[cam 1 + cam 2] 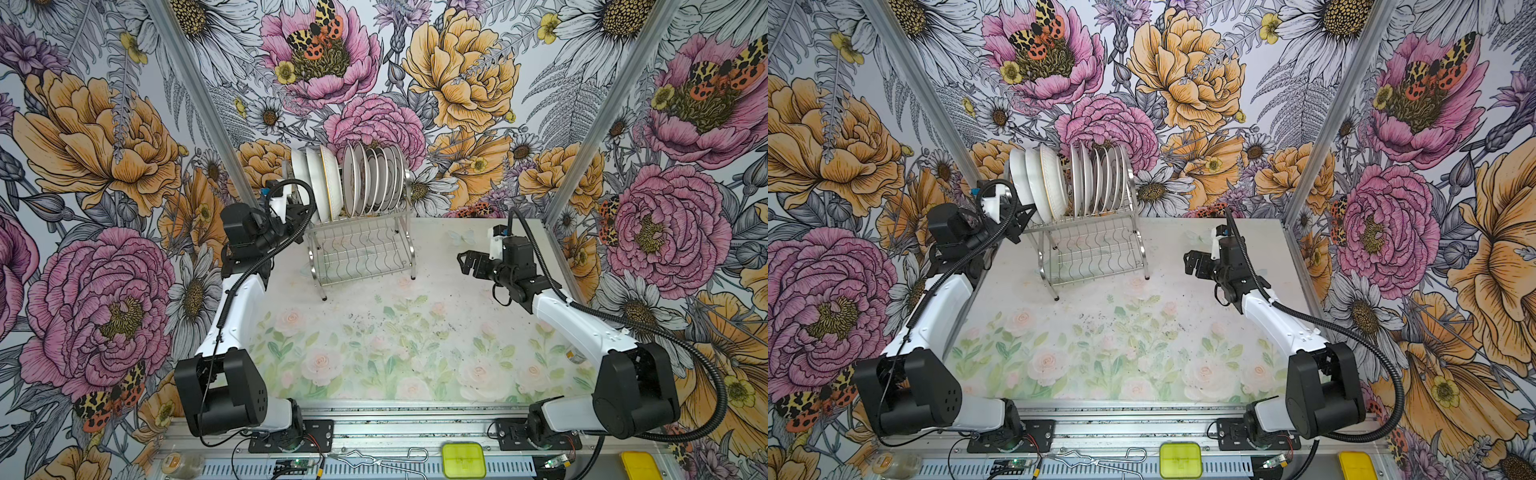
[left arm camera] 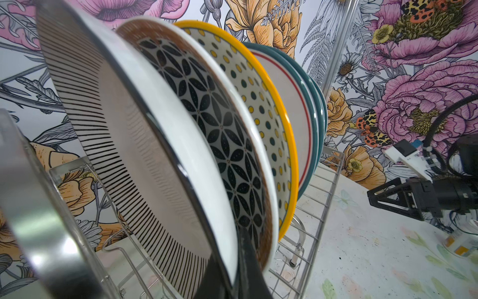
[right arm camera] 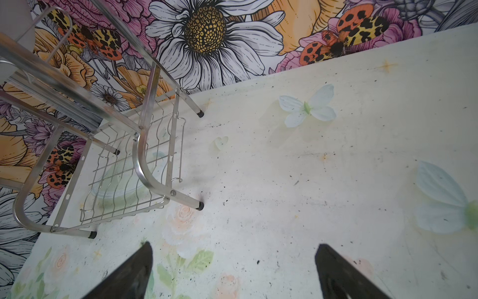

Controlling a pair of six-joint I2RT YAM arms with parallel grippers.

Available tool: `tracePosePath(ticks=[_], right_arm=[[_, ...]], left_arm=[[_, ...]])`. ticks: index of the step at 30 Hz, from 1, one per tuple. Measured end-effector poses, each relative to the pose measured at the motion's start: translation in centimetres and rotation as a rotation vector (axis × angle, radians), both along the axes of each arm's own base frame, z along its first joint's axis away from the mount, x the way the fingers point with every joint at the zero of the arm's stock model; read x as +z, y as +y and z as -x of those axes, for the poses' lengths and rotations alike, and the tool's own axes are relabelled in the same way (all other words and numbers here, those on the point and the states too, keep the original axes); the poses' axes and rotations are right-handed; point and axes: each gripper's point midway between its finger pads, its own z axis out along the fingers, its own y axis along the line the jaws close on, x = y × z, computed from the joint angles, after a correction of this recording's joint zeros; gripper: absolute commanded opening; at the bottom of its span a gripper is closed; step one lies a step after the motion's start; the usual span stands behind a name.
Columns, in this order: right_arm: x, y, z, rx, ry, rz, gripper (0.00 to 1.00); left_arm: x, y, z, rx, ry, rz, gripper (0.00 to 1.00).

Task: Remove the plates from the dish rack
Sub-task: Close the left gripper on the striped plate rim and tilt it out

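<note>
Plates stand on edge in the top tier of the dish rack, which sits at the back of the table. The lower tier is bare and no plate lies on the table, so the unloading looks to be at its very start.

The left gripper is clamped on the lower rim of the striped plate, the end one of the row on that side. One black finger is on its striped face and the other is behind it, in the narrow gap before the petal-patterned plate. The right gripper hangs over bare table to the right of the rack, well apart from it, with its jaws wide and nothing between them.

The step in hand is probably pulling out the first plate, as the hold seems made but the plate sits in its slot. The next move likely calls for a lift straight up out of the wire. After that comes a swing clear of the rack's shiny side frame, which is close beside the plate. The end plates lean together, so the neighbour may shift once its support goes. A slow pull seems wise, then laying the plate flat on the open table in front.
</note>
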Motion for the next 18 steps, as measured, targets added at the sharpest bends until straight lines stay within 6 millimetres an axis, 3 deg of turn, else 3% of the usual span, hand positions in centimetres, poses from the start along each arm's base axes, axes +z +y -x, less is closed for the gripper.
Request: tracePosePath(ticks=[18], right_arm=[[0.0, 0.0, 0.0, 0.0, 0.0, 0.0, 0.99]], left_arm=[[1.3, -0.2, 1.2, 0.0, 0.003, 0.0, 0.0]])
